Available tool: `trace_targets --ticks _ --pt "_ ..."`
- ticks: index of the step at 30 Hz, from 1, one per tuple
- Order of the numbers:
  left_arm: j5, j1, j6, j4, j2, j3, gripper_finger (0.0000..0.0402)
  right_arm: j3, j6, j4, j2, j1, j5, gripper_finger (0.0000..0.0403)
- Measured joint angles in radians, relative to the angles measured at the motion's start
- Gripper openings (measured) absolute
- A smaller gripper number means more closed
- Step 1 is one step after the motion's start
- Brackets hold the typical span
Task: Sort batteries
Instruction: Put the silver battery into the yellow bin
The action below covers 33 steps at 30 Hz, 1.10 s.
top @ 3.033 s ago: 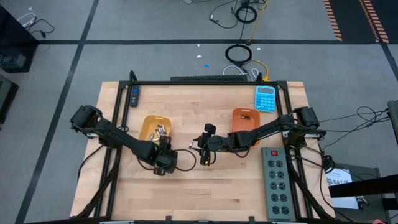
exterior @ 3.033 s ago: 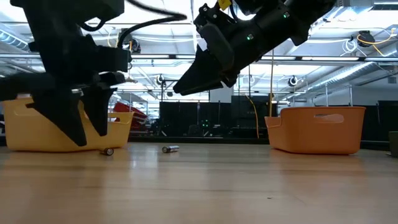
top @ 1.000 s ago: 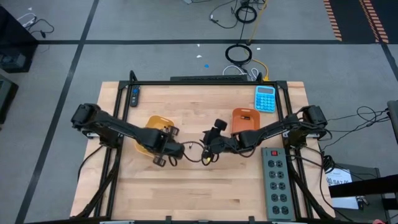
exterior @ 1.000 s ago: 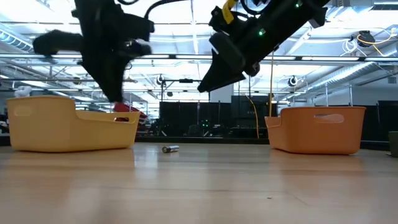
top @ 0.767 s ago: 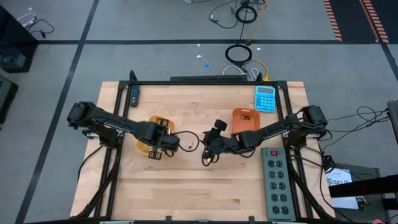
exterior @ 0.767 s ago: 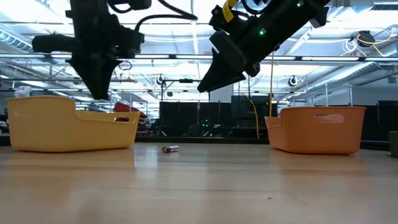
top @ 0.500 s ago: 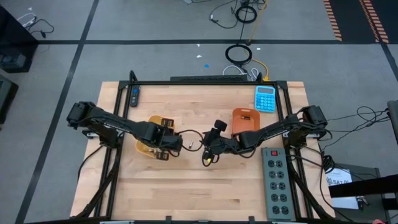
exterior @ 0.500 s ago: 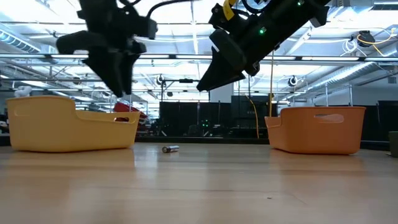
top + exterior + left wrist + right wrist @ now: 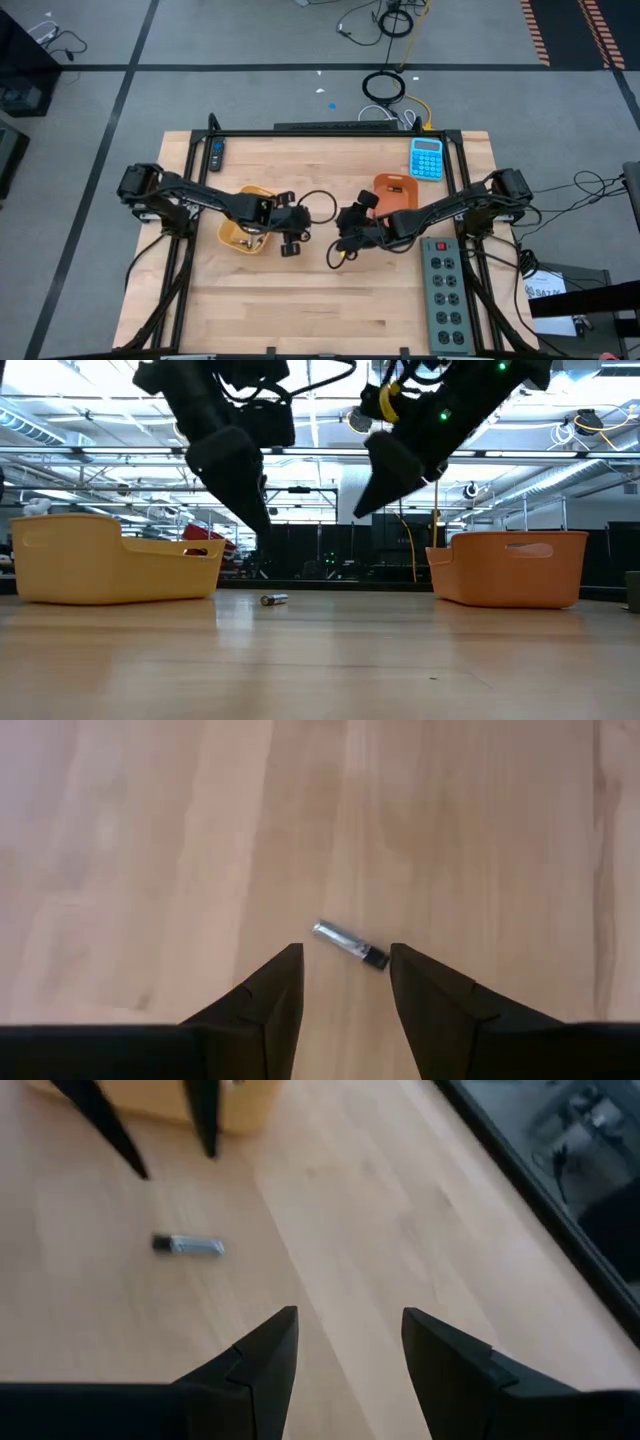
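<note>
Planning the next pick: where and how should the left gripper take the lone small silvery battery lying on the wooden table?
Probably from straight above, across its middle. The small silvery cylindrical battery lies flat and alone on the bare wooden table. The open left gripper hangs over it and should straddle its long axis, so its fingers close on the round sides, not the ends. The right gripper hangs open nearby.

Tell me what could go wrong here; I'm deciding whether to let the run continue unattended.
1. Both pincers hang open over the one loose battery: left pincer, right pincer. If both go for it, they could collide.
2. The battery lies on its side on the bare table, so a slightly off closing could roll it away.
3. The two arms' cables loop close together mid-table and might snag.
</note>
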Motion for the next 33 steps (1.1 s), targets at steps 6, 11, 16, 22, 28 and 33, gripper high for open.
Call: trace_targets --ticks 6,11,16,22,28,33 --pt "0.001 0.006 -0.026 0.060 0.066 -0.002 0.0159 0.000 0.060 -0.089 0.000 0.001 -0.001 0.0171" --pt "0.008 0.004 -0.046 0.092 0.126 -0.002 0.0160 0.000 0.064 -0.106 0.000 0.001 -0.001 0.0171" --pt "0.000 0.006 -0.067 0.120 0.172 -0.002 0.0160 0.000 0.085 -0.132 0.000 0.001 0.012 0.0171" --pt "0.001 0.026 -0.072 0.124 0.227 0.000 0.0160 0.000 0.099 -0.150 0.000 0.001 0.018 0.0171" --pt "0.018 0.032 0.027 0.124 0.261 0.003 0.0140 0.000 0.099 -0.154 0.000 0.001 0.018 0.0171" --pt "0.055 0.028 0.126 0.120 0.264 0.003 0.0036 0.000 0.099 -0.153 0.000 0.001 0.018 0.0171"
